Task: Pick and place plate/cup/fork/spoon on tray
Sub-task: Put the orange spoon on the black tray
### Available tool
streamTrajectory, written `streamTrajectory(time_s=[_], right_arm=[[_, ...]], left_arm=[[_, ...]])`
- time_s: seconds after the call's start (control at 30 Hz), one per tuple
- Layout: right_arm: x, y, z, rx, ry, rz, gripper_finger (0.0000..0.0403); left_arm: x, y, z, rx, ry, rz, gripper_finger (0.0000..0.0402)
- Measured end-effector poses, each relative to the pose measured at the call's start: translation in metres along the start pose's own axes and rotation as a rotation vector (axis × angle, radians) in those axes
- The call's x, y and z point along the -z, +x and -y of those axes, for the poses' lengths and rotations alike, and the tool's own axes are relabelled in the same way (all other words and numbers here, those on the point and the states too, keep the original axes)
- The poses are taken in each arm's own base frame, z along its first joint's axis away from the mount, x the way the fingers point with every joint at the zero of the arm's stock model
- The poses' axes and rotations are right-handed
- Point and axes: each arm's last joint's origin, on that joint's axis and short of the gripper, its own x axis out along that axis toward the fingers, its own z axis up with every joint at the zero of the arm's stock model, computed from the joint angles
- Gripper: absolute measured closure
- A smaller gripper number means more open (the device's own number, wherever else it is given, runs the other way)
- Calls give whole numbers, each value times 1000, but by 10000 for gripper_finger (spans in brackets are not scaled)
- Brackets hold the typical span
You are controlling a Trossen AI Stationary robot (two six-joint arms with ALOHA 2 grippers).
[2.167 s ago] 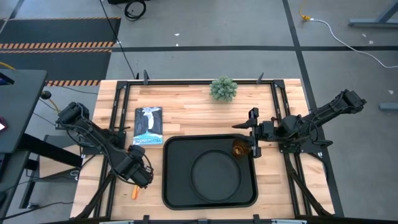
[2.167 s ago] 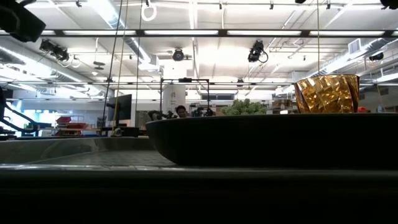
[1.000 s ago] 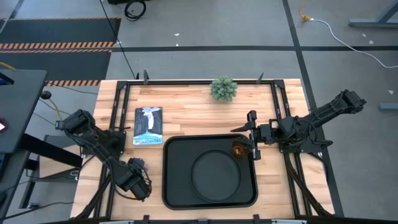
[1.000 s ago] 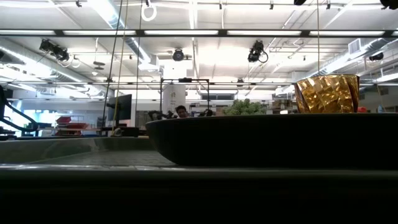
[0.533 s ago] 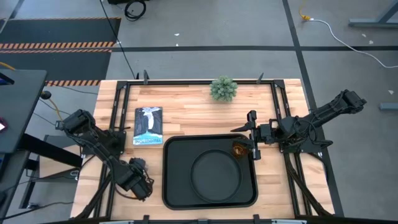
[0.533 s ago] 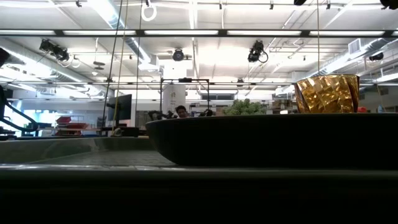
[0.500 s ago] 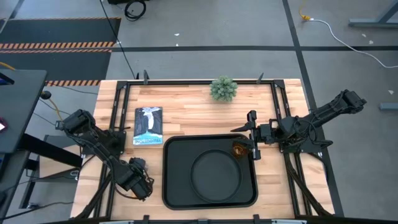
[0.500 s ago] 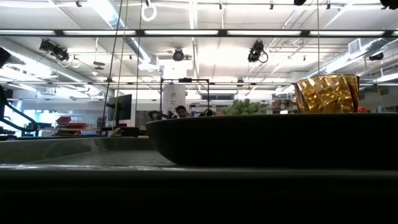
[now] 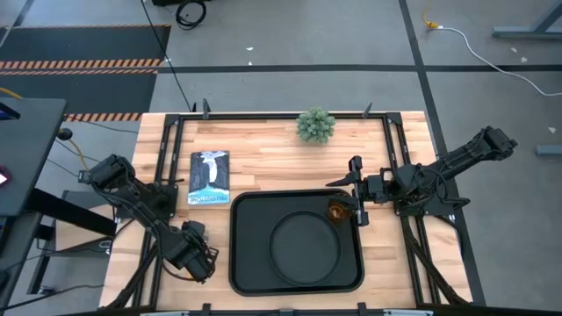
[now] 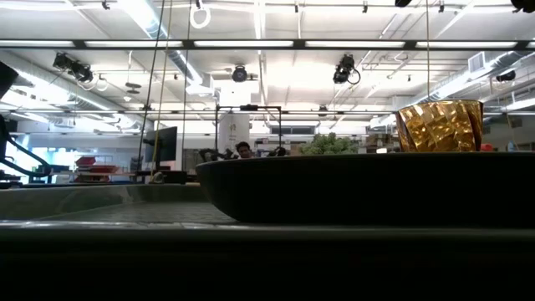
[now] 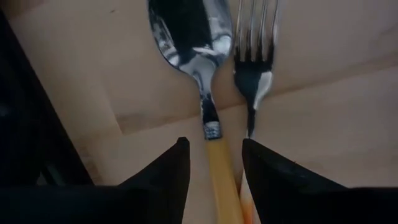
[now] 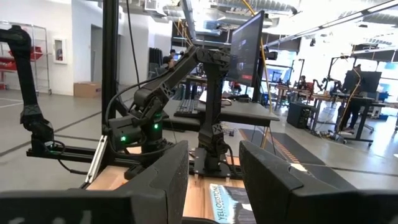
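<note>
The spoon (image 11: 189, 37) and the fork (image 11: 254, 37) lie side by side on the wooden table, near its left front. My left gripper (image 11: 214, 162) is open low over them, one finger on each side of the spoon's yellow handle (image 11: 221, 171). In the high view my left gripper (image 9: 200, 262) hides both. The black plate (image 9: 305, 246) lies on the black tray (image 9: 246, 219). The amber cup (image 9: 336, 211) stands upright in the tray's far right corner and also shows in the low view (image 10: 439, 125). My right gripper (image 9: 356, 209) is open just right of the cup.
A book (image 9: 210, 178) lies left of the tray's far edge. A small green plant (image 9: 315, 125) stands at the table's far edge. Black frame rails run along both sides of the table. Bare wood lies right of the tray.
My left gripper has gone toward the table's near edge and now covers the fork's orange handle, which showed in the high view before. In the last second it has kept nearly still.
</note>
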Motion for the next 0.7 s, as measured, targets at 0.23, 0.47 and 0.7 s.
streamTrajectory(time_s=[0.23,0.47,0.7], right_arm=[[0,0,0,-2,-1,-3,254],[0,0,0,-3,0,-2,254],[0,0,0,-3,0,-2,254]], left_arm=[[-4,8,-5,-13,-6,26,249],[-5,8,-5,1,-9,59,259],[-5,8,-5,1,-22,60,275]])
